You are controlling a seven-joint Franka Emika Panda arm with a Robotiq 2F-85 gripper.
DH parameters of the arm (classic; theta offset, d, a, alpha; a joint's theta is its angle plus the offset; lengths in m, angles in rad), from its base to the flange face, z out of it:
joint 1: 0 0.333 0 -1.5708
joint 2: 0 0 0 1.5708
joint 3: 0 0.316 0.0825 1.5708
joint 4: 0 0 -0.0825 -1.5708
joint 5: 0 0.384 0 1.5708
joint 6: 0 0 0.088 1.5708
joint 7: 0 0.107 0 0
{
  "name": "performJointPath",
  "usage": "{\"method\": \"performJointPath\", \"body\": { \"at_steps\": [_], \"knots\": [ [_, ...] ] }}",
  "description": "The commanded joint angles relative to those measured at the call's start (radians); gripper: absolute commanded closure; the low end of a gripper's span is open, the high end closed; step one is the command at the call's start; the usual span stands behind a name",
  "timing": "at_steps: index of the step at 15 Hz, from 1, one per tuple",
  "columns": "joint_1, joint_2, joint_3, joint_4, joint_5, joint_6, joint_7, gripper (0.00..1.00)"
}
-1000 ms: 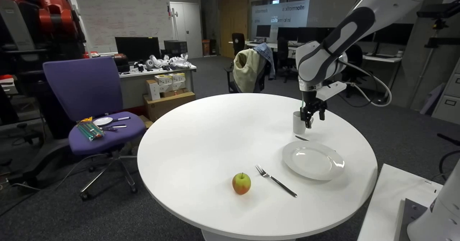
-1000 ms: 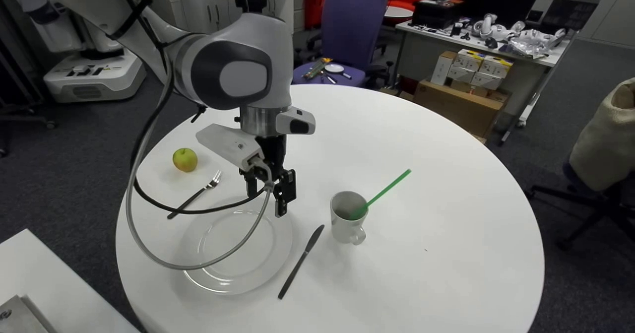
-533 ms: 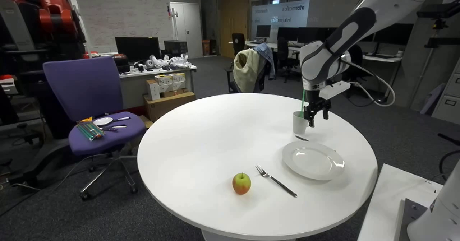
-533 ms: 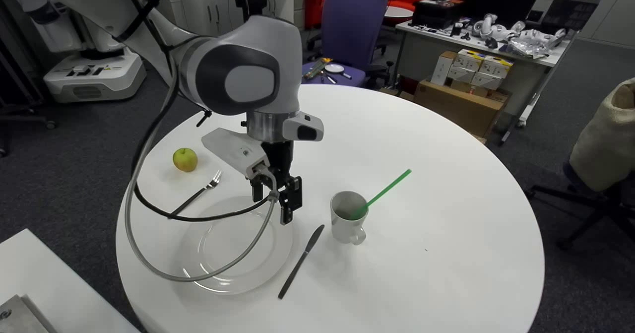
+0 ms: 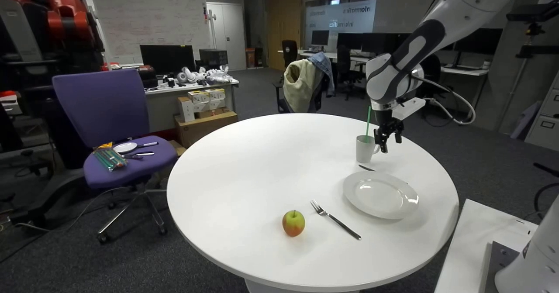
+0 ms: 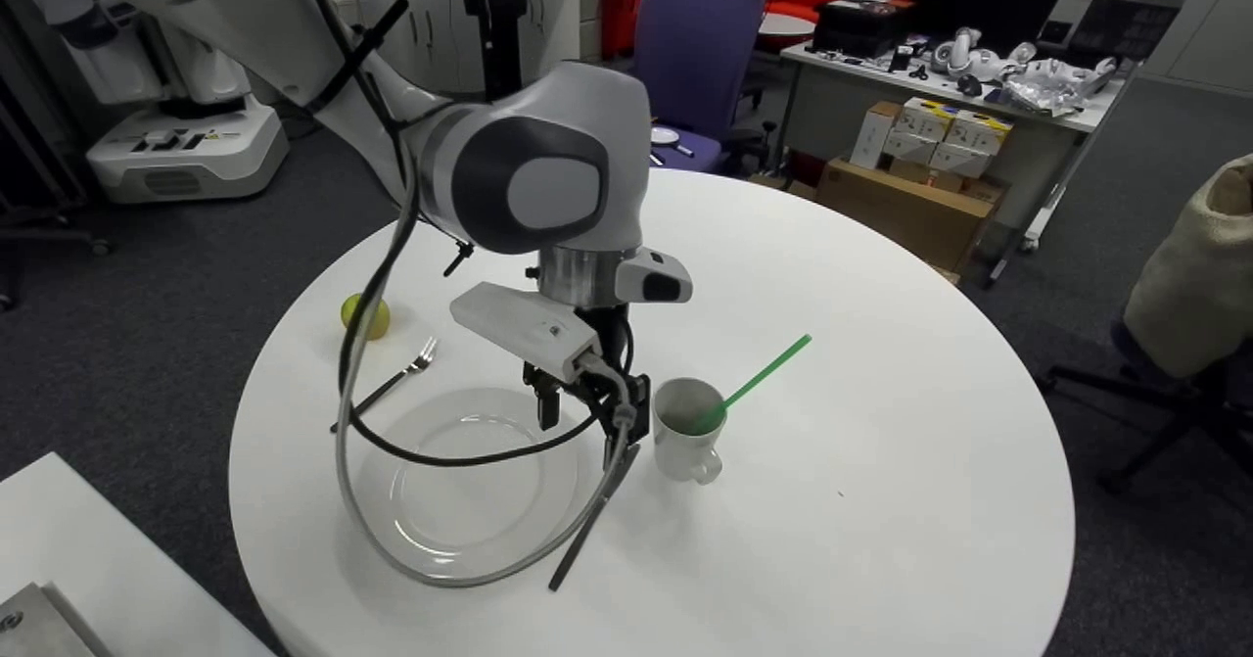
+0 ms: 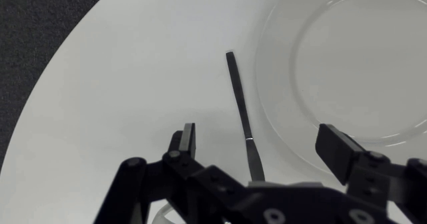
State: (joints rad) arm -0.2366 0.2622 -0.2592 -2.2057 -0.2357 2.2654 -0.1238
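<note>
1. Tool (image 7: 257, 135) released, jaws spread wide, hanging above the table (image 5: 244, 175).
2. Knife (image 7: 237, 88) lies flat on the table, seen between the jaws in wrist view; handle points away from the tool, blade end partly hidden by it.
3. Plate (image 7: 360, 67) just beside the knife, small gap between; one jaw overlaps its rim in wrist view.
4. White mug (image 6: 677, 458) upright near the knife's blade end, green straw (image 6: 765, 373) leaning in it. Tool right beside the mug in both exterior views; contact hard to tell.
5. Fork (image 5: 337, 222) on table, across the plate from the knife.
6. Apple (image 5: 293, 224) near the fork's tines, also on table.
</note>
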Motion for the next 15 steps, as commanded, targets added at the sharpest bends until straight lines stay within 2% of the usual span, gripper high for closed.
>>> {"method": "performJointPath", "body": {
  "at_steps": [1, 3, 5, 6, 7, 11, 15],
  "knots": [
    [-0.029, 0.073, 0.005, 0.097, -0.037, -0.079, -0.148, 0.33],
    [-0.05, 0.11, 0.016, 0.132, -0.026, -0.102, -0.248, 0.47],
    [-0.063, 0.142, 0.026, 0.153, -0.017, -0.109, -0.312, 0.49],
    [-0.068, 0.157, 0.032, 0.16, -0.009, -0.11, -0.332, 0.46],
    [-0.072, 0.172, 0.037, 0.167, -0.004, -0.106, -0.341, 0.34],
    [-0.092, 0.241, 0.064, 0.198, 0.088, -0.079, -0.286, 0.25],
    [-0.105, 0.299, 0.085, 0.238, 0.197, -0.063, -0.241, 0.43]
  ]
}}
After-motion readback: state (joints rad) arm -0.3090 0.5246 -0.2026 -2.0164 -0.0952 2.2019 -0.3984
